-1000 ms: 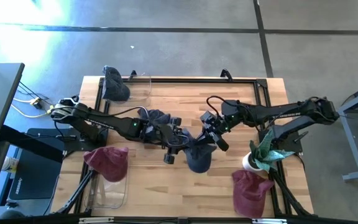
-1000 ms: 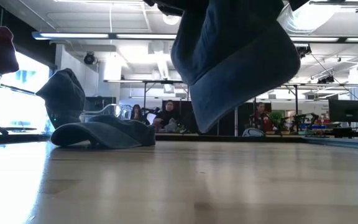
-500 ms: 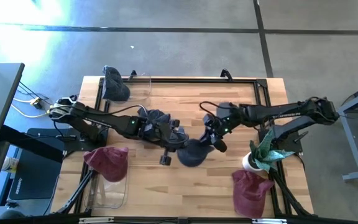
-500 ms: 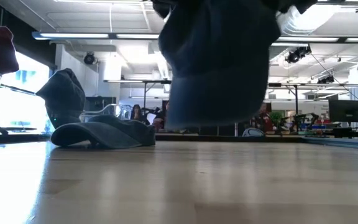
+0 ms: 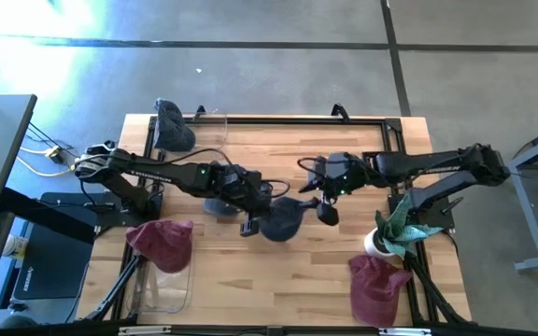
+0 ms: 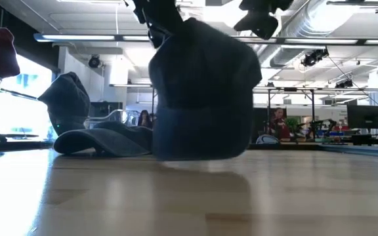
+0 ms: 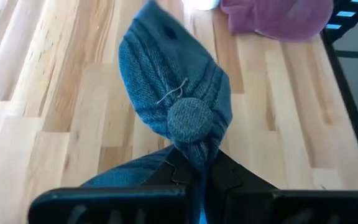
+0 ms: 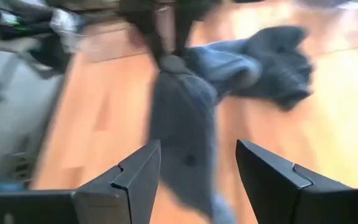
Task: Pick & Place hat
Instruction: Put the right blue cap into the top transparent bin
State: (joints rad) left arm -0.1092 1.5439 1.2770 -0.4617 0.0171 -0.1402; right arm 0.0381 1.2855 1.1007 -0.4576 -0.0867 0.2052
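Right jaws (image 5: 328, 207) now spread, off blue hat (image 5: 281, 220), left jaws (image 5: 256, 217) pinching it, second hat (image 5: 220, 203) beside.

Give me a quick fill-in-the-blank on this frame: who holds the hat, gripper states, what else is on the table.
The blue hat hangs from the ____ gripper.
The right gripper has its jaws ____.
A second dark hat lies flat on the ____.
The hat beside the potted plant is ____ in colour.

Missing words: left; open; table; maroon
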